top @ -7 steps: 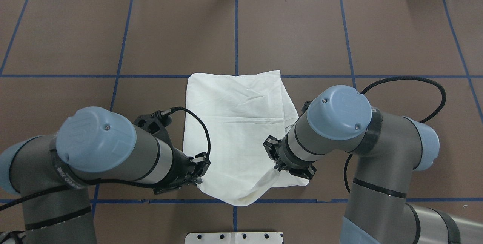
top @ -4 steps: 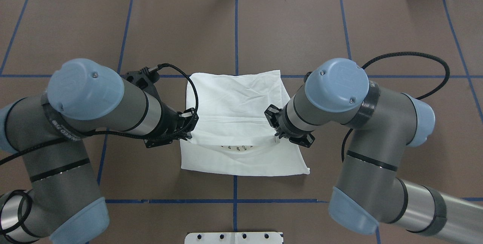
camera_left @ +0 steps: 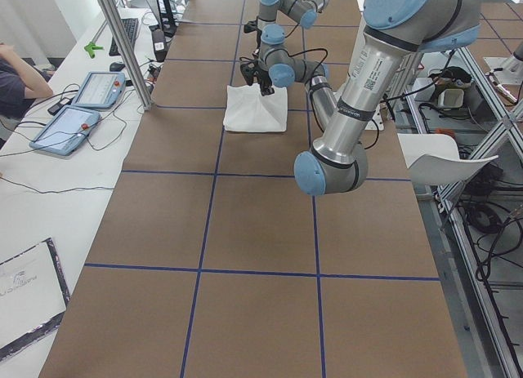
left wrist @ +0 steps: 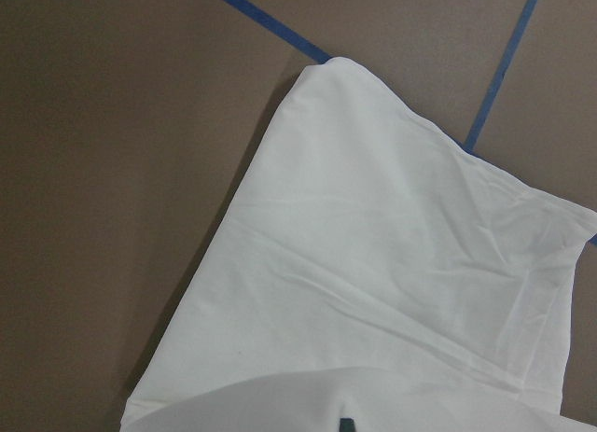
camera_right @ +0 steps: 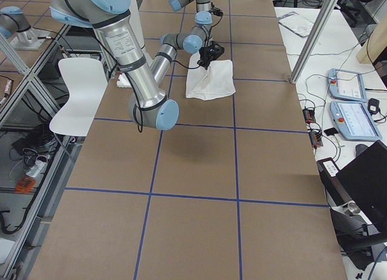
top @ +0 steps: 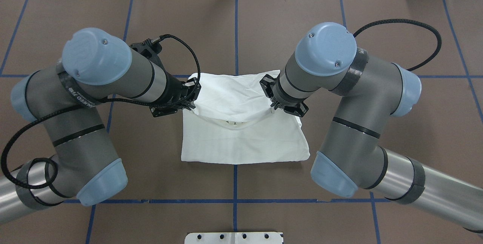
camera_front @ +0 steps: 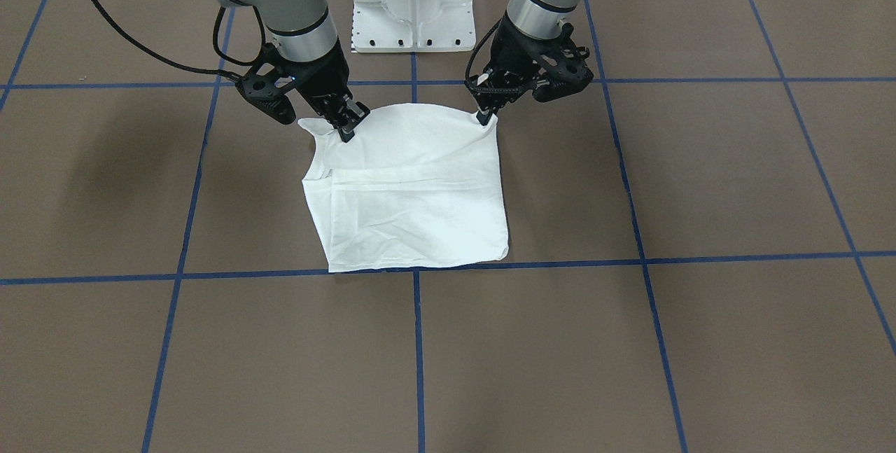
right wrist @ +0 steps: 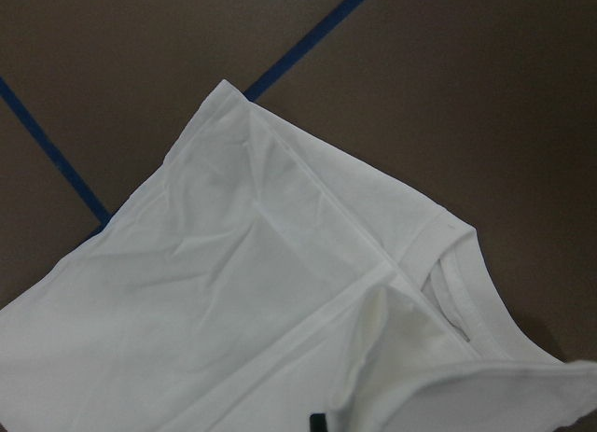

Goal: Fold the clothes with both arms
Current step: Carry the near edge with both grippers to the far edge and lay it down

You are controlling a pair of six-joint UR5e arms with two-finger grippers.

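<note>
The white T-shirt (top: 241,144) lies partly folded on the brown table, and also shows in the front view (camera_front: 413,194). My left gripper (top: 190,103) is shut on the shirt's lifted edge at its left corner; it also shows in the front view (camera_front: 483,117). My right gripper (top: 273,108) is shut on the same edge at the right corner, seen too in the front view (camera_front: 346,132). The held edge hangs between them over the shirt's middle. A bit of black printed text (top: 236,123) shows under it. The right wrist view shows a folded hem at the shirt's side (right wrist: 457,292).
The white pedestal base (camera_front: 413,5) stands at the robot's side of the table. Blue tape lines (top: 236,29) grid the brown surface. Tablets (camera_left: 82,108) lie on a side bench and a person sits at its far end. A white chair (camera_right: 78,92) stands beside the table.
Both grippers have lifted the shirt's near edge and carried it away from the robot, over the shirt toward its far edge. The printed text has come into view beneath.
</note>
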